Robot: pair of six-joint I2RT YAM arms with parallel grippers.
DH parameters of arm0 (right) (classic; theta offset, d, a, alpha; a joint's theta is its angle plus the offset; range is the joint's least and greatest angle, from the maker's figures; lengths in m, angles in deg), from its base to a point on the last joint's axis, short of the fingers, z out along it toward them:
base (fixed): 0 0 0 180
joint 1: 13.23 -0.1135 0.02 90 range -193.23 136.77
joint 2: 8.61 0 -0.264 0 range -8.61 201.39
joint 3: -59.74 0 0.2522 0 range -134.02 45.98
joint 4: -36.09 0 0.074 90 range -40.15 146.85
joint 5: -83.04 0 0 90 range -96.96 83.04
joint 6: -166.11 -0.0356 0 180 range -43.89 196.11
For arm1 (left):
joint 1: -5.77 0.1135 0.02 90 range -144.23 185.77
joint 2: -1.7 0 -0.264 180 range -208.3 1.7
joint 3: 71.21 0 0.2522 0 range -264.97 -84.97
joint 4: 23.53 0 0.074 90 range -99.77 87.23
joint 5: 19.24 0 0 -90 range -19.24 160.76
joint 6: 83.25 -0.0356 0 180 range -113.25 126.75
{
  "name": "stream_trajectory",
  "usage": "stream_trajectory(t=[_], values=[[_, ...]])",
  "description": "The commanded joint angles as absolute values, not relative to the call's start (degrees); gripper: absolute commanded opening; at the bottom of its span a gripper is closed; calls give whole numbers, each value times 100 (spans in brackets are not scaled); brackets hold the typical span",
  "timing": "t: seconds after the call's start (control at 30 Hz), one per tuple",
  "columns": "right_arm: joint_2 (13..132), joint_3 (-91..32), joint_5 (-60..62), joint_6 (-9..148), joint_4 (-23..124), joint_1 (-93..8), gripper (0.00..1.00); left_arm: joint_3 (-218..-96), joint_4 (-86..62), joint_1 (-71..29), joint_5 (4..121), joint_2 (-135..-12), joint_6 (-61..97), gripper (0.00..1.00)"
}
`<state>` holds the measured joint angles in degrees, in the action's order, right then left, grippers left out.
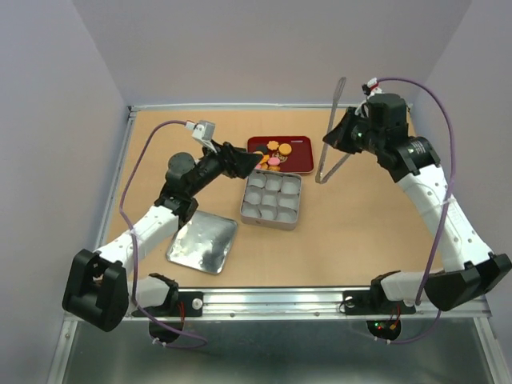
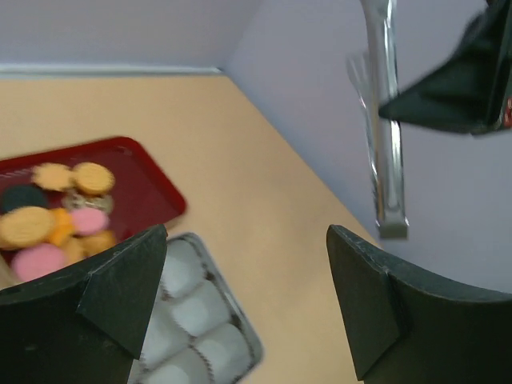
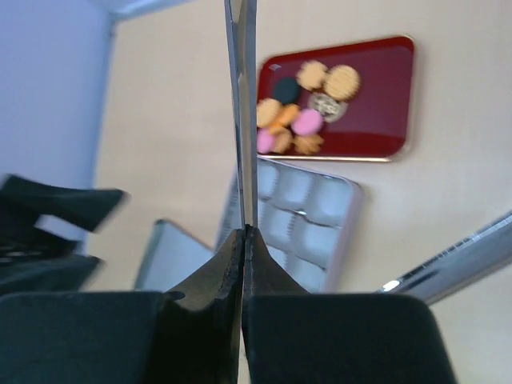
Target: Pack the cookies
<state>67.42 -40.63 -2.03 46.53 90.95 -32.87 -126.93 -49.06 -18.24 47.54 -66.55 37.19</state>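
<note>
On the left, near me, the shiny tin lid (image 1: 202, 242) lies flat on the desk. My left hand (image 1: 244, 160) is wide open and holds nothing. It hangs just left of the red tray (image 1: 301, 161). The silver tin (image 1: 270, 225) sits in the middle, and all nine cups look empty. The cookies (image 1: 274, 155) are piled on the tray, just beyond the tin. On the right, my right hand (image 3: 242, 248) is pinched tight on one arm of the metal tongs (image 1: 335, 112). I think no cookie is packed yet.
</note>
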Motion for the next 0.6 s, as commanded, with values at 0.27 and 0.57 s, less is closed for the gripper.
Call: stream_trajectory(t=[0.27,0.57], values=[[6214,-3892,2898,3753,7359,-3283,0,-11573,-12724,-2138,2445,-8266,8469,99],[5704,-2539,3162,3138,5944,-3283,0,-11916,-12921,-2604,2646,-8461,8392,99]])
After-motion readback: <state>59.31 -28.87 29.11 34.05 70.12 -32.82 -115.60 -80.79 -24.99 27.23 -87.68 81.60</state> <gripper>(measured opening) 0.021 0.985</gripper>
